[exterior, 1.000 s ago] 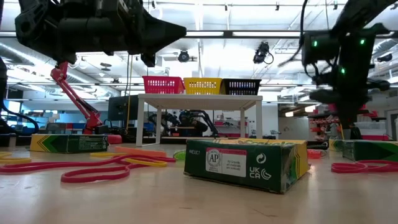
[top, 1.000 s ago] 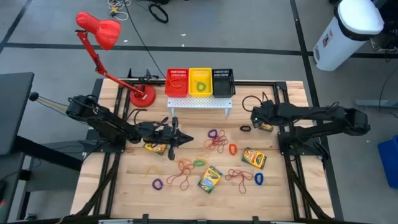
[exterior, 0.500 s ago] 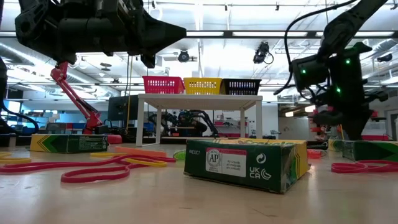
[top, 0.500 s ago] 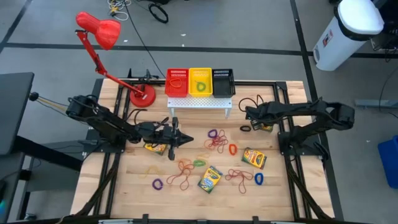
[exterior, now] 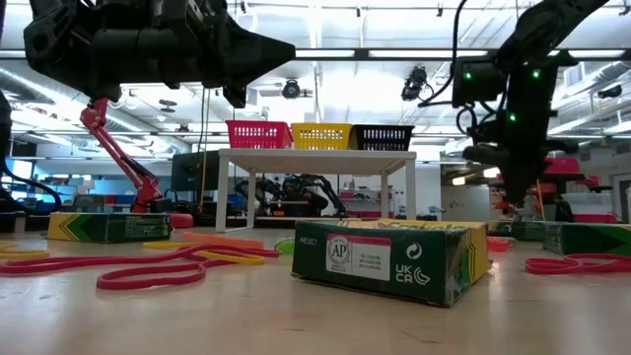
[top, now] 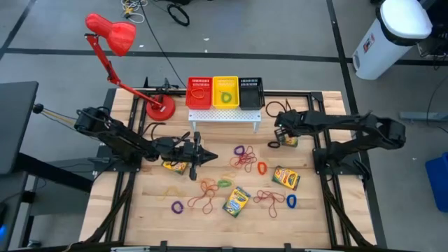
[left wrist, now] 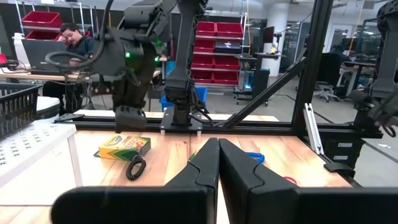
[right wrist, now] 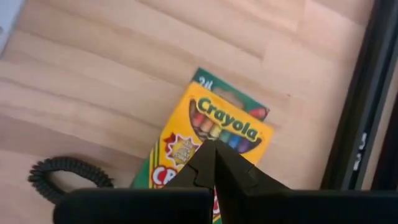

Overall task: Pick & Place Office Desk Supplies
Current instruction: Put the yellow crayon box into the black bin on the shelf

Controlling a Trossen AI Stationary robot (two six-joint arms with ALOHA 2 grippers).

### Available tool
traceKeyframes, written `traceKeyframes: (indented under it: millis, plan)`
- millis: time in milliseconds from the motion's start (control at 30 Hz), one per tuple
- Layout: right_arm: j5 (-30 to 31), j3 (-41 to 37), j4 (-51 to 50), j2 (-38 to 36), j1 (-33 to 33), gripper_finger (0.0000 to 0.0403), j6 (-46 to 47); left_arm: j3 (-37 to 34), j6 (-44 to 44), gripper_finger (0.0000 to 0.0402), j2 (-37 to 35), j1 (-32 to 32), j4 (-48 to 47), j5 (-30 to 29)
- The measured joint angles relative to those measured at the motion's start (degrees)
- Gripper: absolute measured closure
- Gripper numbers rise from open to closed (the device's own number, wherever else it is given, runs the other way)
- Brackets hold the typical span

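Note:
My right gripper (top: 279, 129) is shut and points down over a yellow-and-green crayon box (right wrist: 217, 134) near the table's right far part (top: 289, 141); in the low view its tip (exterior: 515, 203) stands a little above the box. A black coiled band (right wrist: 65, 177) lies beside that box. My left gripper (top: 207, 156) is shut and hangs level above the table's middle (left wrist: 217, 149), with another crayon box (top: 175, 166) lying flat under its arm. Two more crayon boxes (top: 285, 178) (top: 236, 201) and loose coloured rubber bands (top: 243, 158) lie flat on the wood.
A white perforated rack (top: 224, 116) stands at the far edge and carries red, yellow and black baskets (top: 225, 92). The red desk lamp (top: 159, 108) stands far left. Black frame rails (top: 323, 150) run along both sides. Bare wood lies along the near edge (top: 210, 231).
My right gripper has moved a little toward the table's left and far edge, staying shut, and now stands over the crayon box by the black band. The left arm and the things on the table have kept still.

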Motion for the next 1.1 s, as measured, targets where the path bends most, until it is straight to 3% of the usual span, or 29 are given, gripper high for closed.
traceKeyframes:
  millis: [233, 767, 900, 1100]
  plan:
    - [2.9, -0.2, -2.4, -1.3, 0.0, 0.0344, 2.7, 0.0, 0.0, 0.0388, 0.0, 0.0, -0.5, 0.0]
    - [-0.1, -3.7, 1.4, -1.3, 0.0, 0.0100, 18.3, 0.0, -0.1, 0.0388, 0.0, -0.1, -1.6, 0.0]
    - [-0.3, -3.7, 7.2, -1.0, 0.0, 0.0064, 19.5, 0.0, -0.1, 0.0388, 0.0, -0.8, -2.7, 0.2]
    - [0.0, -3.7, 5.5, -0.7, 0.0, 0.0032, 21.2, 0.0, 0.1, 0.0388, 0.0, -1.6, -3.9, 0.1]
